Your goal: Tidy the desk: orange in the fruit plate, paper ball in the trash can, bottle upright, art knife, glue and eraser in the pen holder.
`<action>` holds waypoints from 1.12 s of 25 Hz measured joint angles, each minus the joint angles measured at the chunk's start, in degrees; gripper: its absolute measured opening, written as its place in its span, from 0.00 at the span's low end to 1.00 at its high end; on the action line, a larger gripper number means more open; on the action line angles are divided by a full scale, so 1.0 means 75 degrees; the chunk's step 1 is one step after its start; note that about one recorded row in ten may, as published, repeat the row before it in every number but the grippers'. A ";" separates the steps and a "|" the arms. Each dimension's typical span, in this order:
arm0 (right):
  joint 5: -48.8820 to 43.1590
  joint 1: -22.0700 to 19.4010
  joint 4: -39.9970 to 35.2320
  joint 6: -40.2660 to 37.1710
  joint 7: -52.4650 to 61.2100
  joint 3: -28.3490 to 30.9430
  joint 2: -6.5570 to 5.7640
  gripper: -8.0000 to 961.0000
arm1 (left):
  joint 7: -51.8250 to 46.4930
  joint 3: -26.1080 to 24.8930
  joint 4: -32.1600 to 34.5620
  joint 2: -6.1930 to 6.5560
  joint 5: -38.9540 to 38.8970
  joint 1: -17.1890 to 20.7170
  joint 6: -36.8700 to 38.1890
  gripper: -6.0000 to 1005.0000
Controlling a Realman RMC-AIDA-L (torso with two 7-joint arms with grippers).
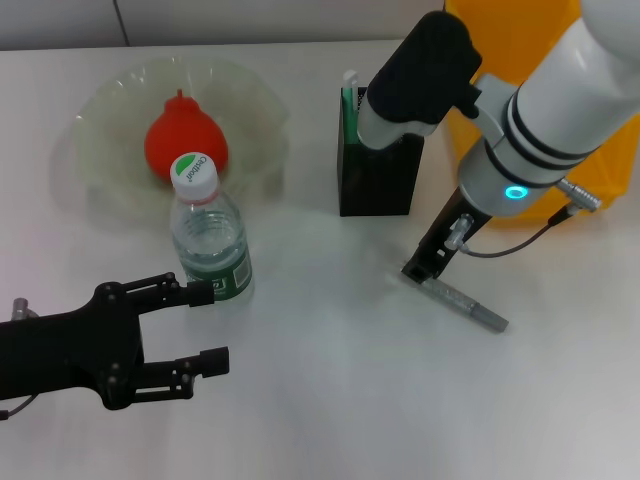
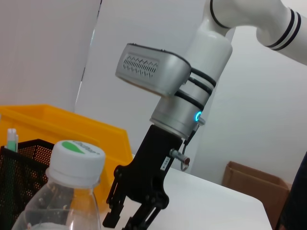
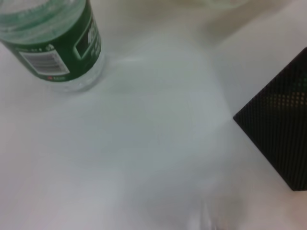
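Observation:
The orange [image 1: 183,145] lies in the fruit plate [image 1: 110,110] at the back left. The bottle [image 1: 208,240] stands upright in front of the plate; it also shows in the left wrist view [image 2: 72,191] and the right wrist view [image 3: 55,43]. My left gripper [image 1: 208,326] is open and empty at the front left, its upper finger beside the bottle's label. My right gripper [image 1: 425,262] is down at the table, at one end of a long grey stick [image 1: 468,306]. The pen holder [image 1: 378,170] holds a green-and-white stick [image 1: 349,100]. The eraser and paper ball are out of view.
The yellow trash can [image 1: 510,40] stands at the back right, mostly hidden behind my right arm. The right arm's grey wrist [image 2: 158,72] and the table's far edge show in the left wrist view. White tabletop lies between the bottle and the stick.

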 joint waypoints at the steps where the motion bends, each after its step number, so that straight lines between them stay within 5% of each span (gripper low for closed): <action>1: 0.0027 0.0016 0.0134 0.0130 0.0001 -0.0083 0.0009 0.40 | 0.0000 0.0000 0.0000 -0.0002 -0.0002 -0.0005 0.0000 0.80; 18: 0.0313 0.0198 0.0838 0.0577 -0.0022 -0.0460 0.0030 0.40 | -0.0008 0.0000 0.0000 -0.0015 -0.0005 0.0002 -0.0023 0.80; 23: 0.0360 0.0212 0.0954 0.0631 -0.0043 -0.0502 0.0030 0.34 | -0.0002 0.0001 0.0000 -0.0015 -0.0005 0.0014 -0.0007 0.80; 28: 0.0362 -0.0035 0.0253 0.0341 -0.0057 -0.0394 -0.0005 0.16 | -0.0001 0.0001 0.0000 -0.0014 -0.0005 0.0025 -0.0005 0.80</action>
